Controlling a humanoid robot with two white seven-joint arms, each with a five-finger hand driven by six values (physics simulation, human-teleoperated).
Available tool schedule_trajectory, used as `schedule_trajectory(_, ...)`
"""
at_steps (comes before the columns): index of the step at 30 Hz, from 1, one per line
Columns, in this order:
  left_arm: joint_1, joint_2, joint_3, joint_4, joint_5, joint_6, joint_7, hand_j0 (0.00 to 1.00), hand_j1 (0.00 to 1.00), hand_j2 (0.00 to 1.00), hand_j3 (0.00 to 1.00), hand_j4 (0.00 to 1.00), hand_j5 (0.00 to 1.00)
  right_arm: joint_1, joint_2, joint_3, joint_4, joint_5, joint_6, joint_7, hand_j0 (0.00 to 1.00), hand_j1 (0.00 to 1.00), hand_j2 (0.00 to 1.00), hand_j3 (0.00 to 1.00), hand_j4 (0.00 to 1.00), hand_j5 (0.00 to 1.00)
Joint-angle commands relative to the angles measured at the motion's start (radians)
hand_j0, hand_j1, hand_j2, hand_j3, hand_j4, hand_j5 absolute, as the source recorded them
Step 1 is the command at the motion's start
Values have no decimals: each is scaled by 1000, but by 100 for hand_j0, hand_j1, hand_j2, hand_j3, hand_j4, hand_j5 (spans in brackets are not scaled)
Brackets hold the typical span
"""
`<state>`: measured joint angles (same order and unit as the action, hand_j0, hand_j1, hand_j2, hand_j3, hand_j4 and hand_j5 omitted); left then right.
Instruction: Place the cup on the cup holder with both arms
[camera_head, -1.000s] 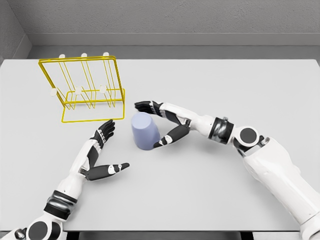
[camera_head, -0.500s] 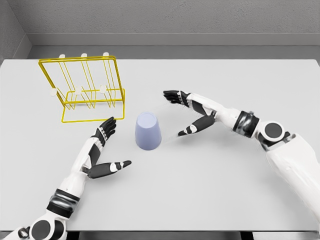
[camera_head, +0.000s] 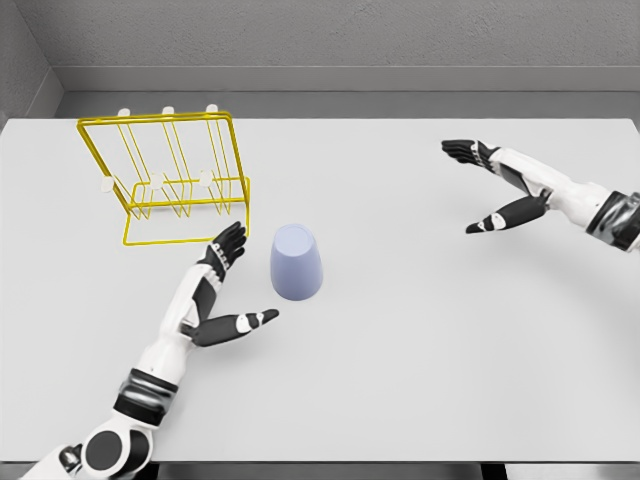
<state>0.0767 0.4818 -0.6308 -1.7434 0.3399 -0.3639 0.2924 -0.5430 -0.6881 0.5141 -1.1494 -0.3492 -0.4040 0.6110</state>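
A pale blue cup (camera_head: 296, 262) stands upside down on the grey table, just right of the yellow wire cup holder (camera_head: 167, 180), whose pegs carry white tips. My left hand (camera_head: 235, 285) is open just left of the cup, fingers pointing toward it and thumb spread below, a small gap between them. My right hand (camera_head: 480, 187) is open far to the right, well away from the cup, holding nothing.
The grey table (camera_head: 400, 340) spans the whole view, with a grey wall behind its back edge. The holder sits at the back left, near the table's left edge.
My right hand let go of the cup and drew back far to the right. The cup stayed standing near the holder. My left hand crept a little closer to the cup.
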Motion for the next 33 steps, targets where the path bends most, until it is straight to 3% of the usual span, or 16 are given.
schedule_trajectory(1,-2,-12,0,2,-7,3,1,100,100,100,100,100,100,0,-22,-2,0,59,-33,0,100,100,100,100,100,100)
schedule_trajectory(6,-17,-28,2,4,-5,74,2,100,100,100,100,100,100,0,-44,3,8,113,-64,0,100,100,100,100,100,100)
schedule_trajectory(13,-28,-54,0,12,-9,123,2,100,100,100,100,100,100,-14,-67,6,16,107,-65,0,100,100,100,100,100,100)
schedule_trajectory(17,-46,-71,0,27,-12,123,2,100,100,100,100,100,100,-14,-67,7,17,99,-145,0,100,100,100,100,100,100)
schedule_trajectory(33,-78,-127,6,71,-13,158,1,100,100,100,100,100,100,-14,-70,0,33,101,-147,0,100,100,100,100,100,100)
